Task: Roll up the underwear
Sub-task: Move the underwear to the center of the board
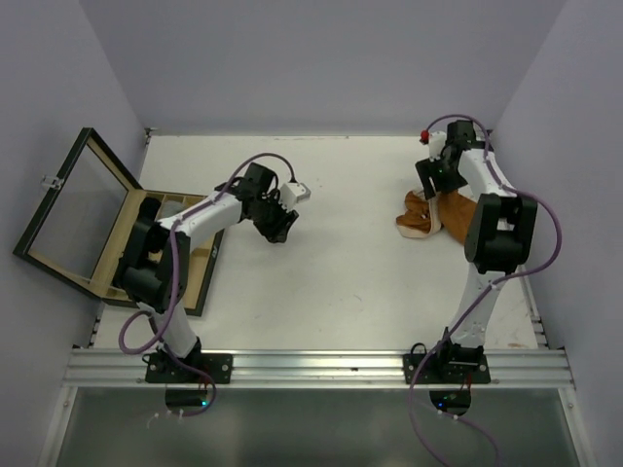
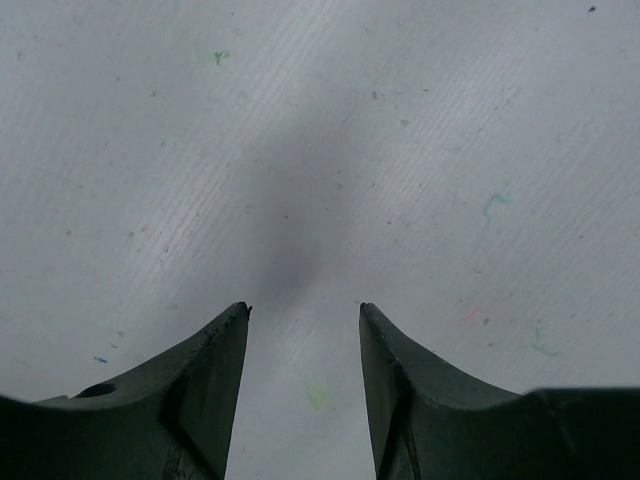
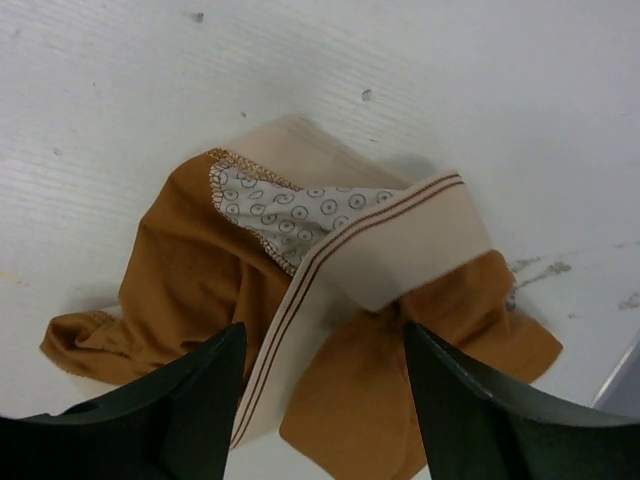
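Note:
An orange-brown underwear point(image 3: 190, 260) with a cream striped waistband point(image 3: 400, 250) lies crumpled on the white table, at the back right in the top view point(image 1: 417, 216). My right gripper point(image 3: 323, 330) hovers just over it, open, one finger on each side of the waistband and brown cloth. In the top view the right gripper point(image 1: 429, 181) is at the garment's far edge. My left gripper point(image 2: 303, 312) is open over bare table with nothing between its fingers. It sits left of the table's centre point(image 1: 278, 222).
A compartmented wooden box point(image 1: 202, 277) stands at the left edge with its glass lid point(image 1: 73, 209) swung open to the left. The left arm reaches over the box. Lilac walls close in the back and both sides.

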Available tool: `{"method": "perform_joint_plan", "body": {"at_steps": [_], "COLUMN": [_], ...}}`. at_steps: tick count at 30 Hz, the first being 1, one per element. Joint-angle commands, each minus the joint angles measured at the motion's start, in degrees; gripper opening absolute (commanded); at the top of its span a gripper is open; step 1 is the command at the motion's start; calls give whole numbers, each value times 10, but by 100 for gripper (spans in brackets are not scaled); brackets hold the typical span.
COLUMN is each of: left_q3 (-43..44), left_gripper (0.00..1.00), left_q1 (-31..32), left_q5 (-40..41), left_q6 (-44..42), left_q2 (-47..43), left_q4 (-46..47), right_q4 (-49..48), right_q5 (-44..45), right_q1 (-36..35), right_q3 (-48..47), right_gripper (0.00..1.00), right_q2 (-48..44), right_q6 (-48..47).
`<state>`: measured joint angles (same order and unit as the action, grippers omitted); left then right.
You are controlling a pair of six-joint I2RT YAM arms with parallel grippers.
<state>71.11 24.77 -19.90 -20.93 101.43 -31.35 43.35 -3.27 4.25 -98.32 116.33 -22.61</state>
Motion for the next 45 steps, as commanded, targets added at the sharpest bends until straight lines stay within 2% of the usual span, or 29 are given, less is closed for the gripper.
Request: {"method": "perform_joint_plan", "body": {"at_steps": [1, 4, 7, 8, 10, 11, 13, 14, 16, 17, 20, 21, 23, 27, 28, 31, 32, 36, 40, 45], "left_q3": [-24, -33, -32, -28, -25, -23, -18, -15, -14, -15, -24, -26, -31, -45, -46, -46, -48, -41, -32, -2], "left_gripper": [51, 51, 51, 51, 51, 51, 51, 51, 51, 51, 52, 52, 52, 52, 52, 53, 53, 54, 56, 57], "left_q1": [-15, -23, -26, -27, -28, -30, -39, -42, -57, -62, -78, -83, -87, -87, -86, -81, -76, -57, -26, -8], "left_q5": [22, 8, -2, -3, -6, -14, -36, -46, -75, -81, -94, -98, -115, -138, -144, -148, -149, -166, -229, -315], "left_q6": [21, 20, 11, 6, -1, 0, 3, 4, 11, 11, 5, 0, -11, -29, -36, -52, -55, -63, -68, -76], "left_q2": [-6, -7, -11, -11, -13, -14, -13, -13, -20, -24, -44, -52, -58, -68, -66, -54, -52, -43, -18, 50], "left_q4": [25, 20, 14, 12, 10, 11, 9, 8, 10, 11, 18, 16, 16, 21, 18, 12, 11, 19, 28, 42], "right_q4": [35, 31, 15, 12, 14, 16, 38, 50, 88, 105, 209, 267, 298, 274, 272, 266, 266, 275, 318, 322], "right_q5": [18, -9, -80, -104, -180, -197, -241, -309, -379, -449, -496, -496, -489, -410, -358, -272, -262, -288, -343, -307], "right_q1": [-4, -5, -10, -23, -38, -74, -100, -119, -129, -133, -134, -133, -116, -84, -83, -82, -75, -45, -46, -75], "right_q3": [-21, 1, 46, 73, 102, 125, 138, 143, 146, 145, 126, 124, 152, 241, 257, 299, 302, 271, 250, 271], "right_gripper": [67, 41, 25, 14, 6, 0, 0, 0, 0, 0, 0, 0, 0, 0, 2, 30, 34, 44, 56, 57], "right_q2": [38, 43, 5, -7, -38, -65, -90, -114, -139, -167, -196, -209, -229, -280, -289, -280, -276, -269, -259, -218], "right_q6": [-1, 5, 11, -4, -27, -56, -87, -122, -153, -195, -274, -299, -349, -387, -400, -418, -417, -379, -364, -348]}}
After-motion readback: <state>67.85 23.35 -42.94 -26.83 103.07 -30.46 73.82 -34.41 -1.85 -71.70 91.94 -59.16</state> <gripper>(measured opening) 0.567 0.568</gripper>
